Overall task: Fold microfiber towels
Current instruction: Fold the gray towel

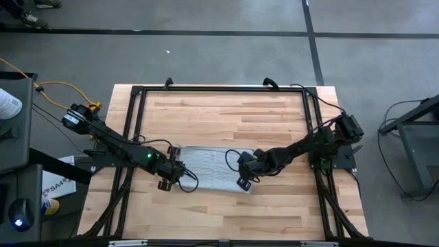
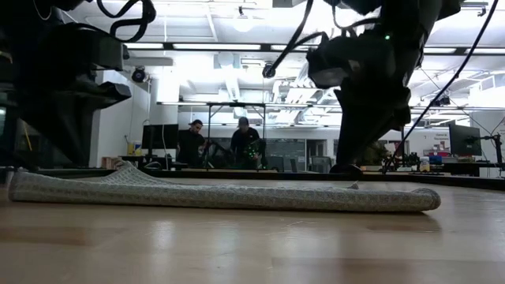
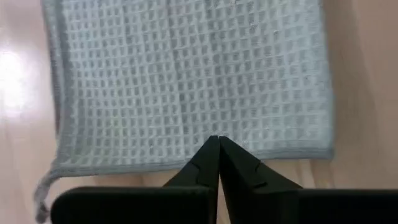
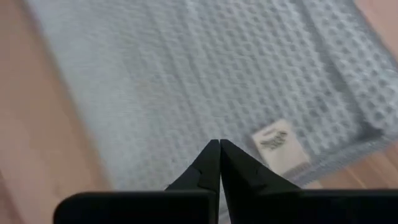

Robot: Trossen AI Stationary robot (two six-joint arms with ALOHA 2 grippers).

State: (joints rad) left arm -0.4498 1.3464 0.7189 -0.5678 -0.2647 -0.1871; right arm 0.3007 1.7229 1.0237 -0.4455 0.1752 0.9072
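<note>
One light grey-blue microfiber towel lies flat as a long strip across the middle of the wooden table. In the low view it is a low band, slightly humped at its left end. Its white tag sits near the right end. My left gripper is shut at the towel's left end. My right gripper is shut at its right end. My left gripper is shut with its tips above the towel just inside the left end's hem, slanting down from the table's left. No layer is pinched. The towel lies flat on the table. My right gripper is shut with its tips above the towel a little inside its edge, next to the white tag, slanting down from the table's right. No layers are caught. The cloth there lies on the table.
A black frame runs along the table's far edge and down both sides. Both arms' bases stand at the table's left and right edges. Two people are in the room far beyond the table.
</note>
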